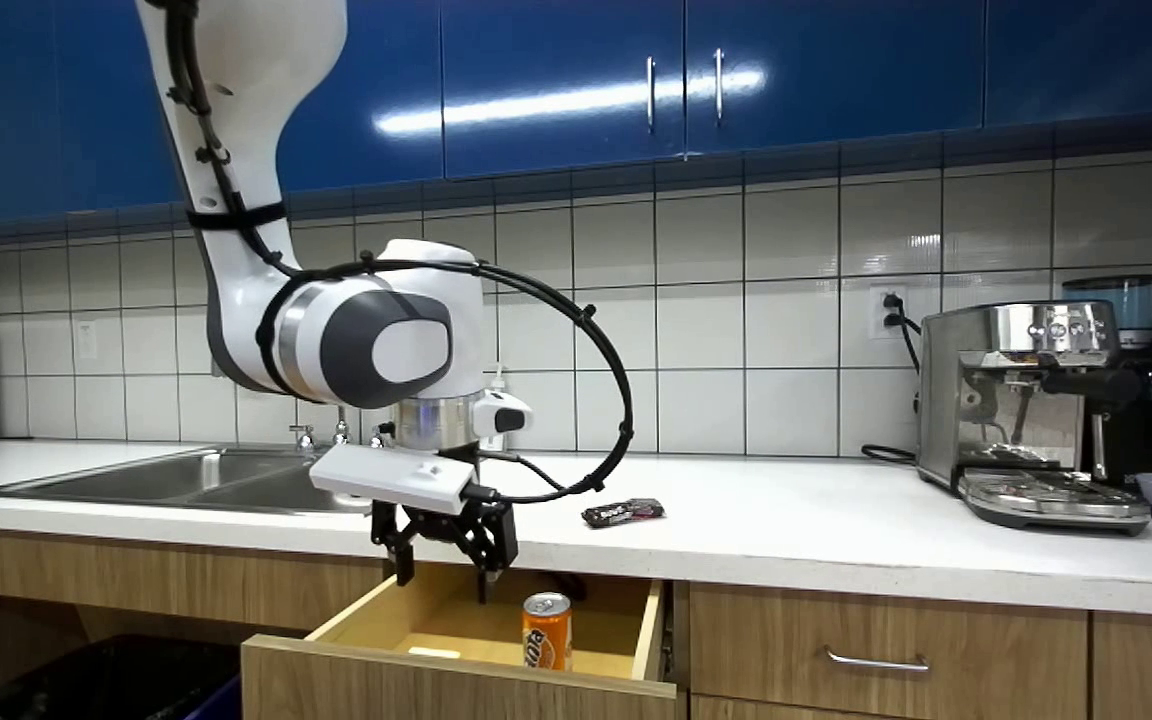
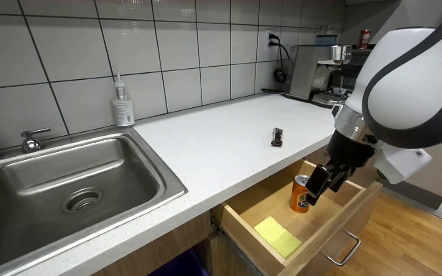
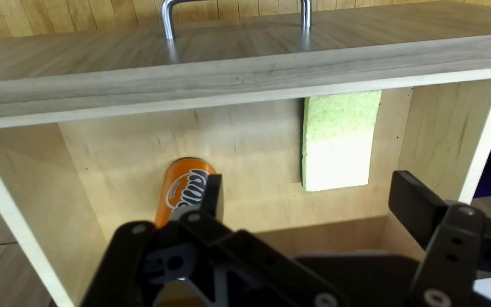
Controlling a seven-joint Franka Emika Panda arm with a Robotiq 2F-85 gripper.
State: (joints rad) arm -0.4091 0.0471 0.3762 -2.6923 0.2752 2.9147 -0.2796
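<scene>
My gripper (image 1: 444, 583) hangs open over the pulled-out drawer (image 1: 456, 690), with nothing between its fingers. Inside that drawer stands an orange soda can (image 1: 547, 632), upright. A gap separates the can from the nearer finger in this exterior view. From the wrist, the left finger (image 3: 214, 194) covers part of the can (image 3: 181, 185). A pale yellow-green sponge (image 3: 341, 140) lies flat on the drawer floor, seen beyond the space between the fingers. In an exterior view the sponge (image 2: 277, 237) rests near the drawer's front, apart from the can.
A dark wrapped bar (image 1: 623, 513) lies on the white counter (image 1: 766, 510) above the drawer. The sink (image 2: 83, 172) and a soap bottle (image 2: 123, 105) are to one side; a coffee machine (image 1: 1036, 410) stands farther along. A metal handle (image 2: 345, 253) juts from the drawer front.
</scene>
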